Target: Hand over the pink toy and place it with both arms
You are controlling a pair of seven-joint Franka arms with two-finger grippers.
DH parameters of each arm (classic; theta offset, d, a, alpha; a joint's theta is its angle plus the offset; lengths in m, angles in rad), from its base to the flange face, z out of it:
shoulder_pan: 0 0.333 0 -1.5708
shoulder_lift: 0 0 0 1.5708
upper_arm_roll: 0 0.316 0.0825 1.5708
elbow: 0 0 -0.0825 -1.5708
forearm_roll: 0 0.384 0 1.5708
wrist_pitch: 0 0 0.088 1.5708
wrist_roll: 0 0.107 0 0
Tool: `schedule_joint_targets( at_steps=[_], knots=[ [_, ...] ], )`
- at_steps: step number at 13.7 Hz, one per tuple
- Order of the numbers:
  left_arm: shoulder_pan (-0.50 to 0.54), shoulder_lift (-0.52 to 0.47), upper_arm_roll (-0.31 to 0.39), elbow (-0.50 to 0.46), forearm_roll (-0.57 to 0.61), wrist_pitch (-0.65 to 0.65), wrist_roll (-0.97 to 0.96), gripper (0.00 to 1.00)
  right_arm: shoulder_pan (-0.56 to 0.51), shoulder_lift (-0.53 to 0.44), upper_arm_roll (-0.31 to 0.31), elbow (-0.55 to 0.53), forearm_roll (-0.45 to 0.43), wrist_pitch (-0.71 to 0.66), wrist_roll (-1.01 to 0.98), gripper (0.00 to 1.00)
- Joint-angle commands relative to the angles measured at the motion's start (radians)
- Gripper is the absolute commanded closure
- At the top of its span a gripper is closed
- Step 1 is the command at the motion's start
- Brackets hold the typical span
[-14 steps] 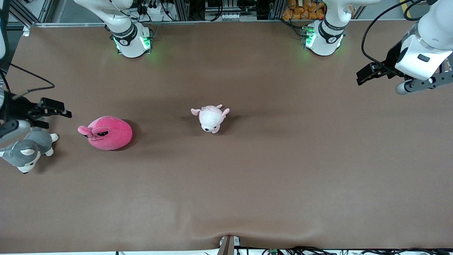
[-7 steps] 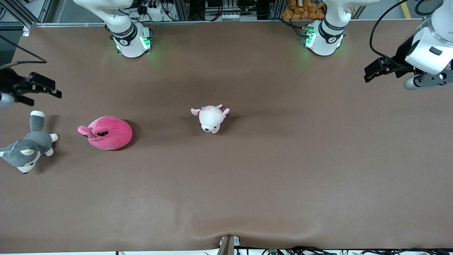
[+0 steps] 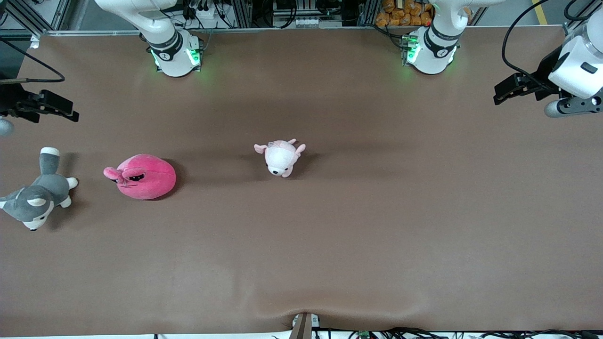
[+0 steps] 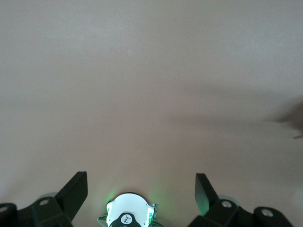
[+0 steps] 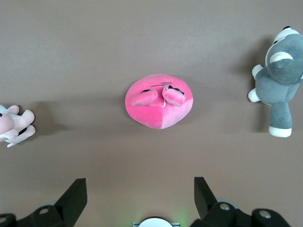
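The pink toy (image 3: pixel 141 177), a hot-pink round plush with floppy ears, lies on the brown table (image 3: pixel 377 212) toward the right arm's end. It also shows in the right wrist view (image 5: pixel 158 101). My right gripper (image 3: pixel 70 109) is open and empty, up over bare table at the edge of the right arm's end, apart from the toy; its jaws stand wide in the right wrist view (image 5: pixel 139 187). My left gripper (image 3: pixel 501 93) is open and empty, up over bare table at the left arm's end (image 4: pixel 140 182).
A grey-and-white plush dog (image 3: pixel 35 200) (image 5: pixel 279 75) lies beside the pink toy at the table's edge. A small pale-pink-and-white plush (image 3: pixel 280 157) (image 5: pixel 14 125) lies mid-table. The arm bases (image 3: pixel 172 54) (image 3: pixel 431 49) stand along the table's base side.
My right gripper has moved from over the grey dog toward the base side of the table. My left gripper has drawn back toward the left arm's end. The toys have not moved.
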Motion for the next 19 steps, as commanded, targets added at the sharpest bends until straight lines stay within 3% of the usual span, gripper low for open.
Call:
schedule_joint_targets(
  at_steps=[1,5,12,19],
  knots=[
    [0.002,-0.051,-0.007,-0.054,0.018,0.015,0.005,0.0,0.003,-0.034,0.011,-0.017,-0.036,0.054,-0.048,0.0],
    [0.004,-0.031,-0.004,-0.007,0.019,0.008,0.005,0.0,-0.066,-0.042,0.092,-0.019,-0.065,0.054,-0.056,0.0],
    [0.007,-0.004,0.004,0.053,0.019,0.007,0.012,0.0,-0.067,-0.068,0.094,-0.017,-0.056,-0.024,-0.009,0.0],
    [0.002,0.001,-0.001,0.055,0.019,0.004,0.012,0.0,-0.046,-0.062,0.095,-0.022,-0.045,-0.027,0.014,0.0]
  ],
)
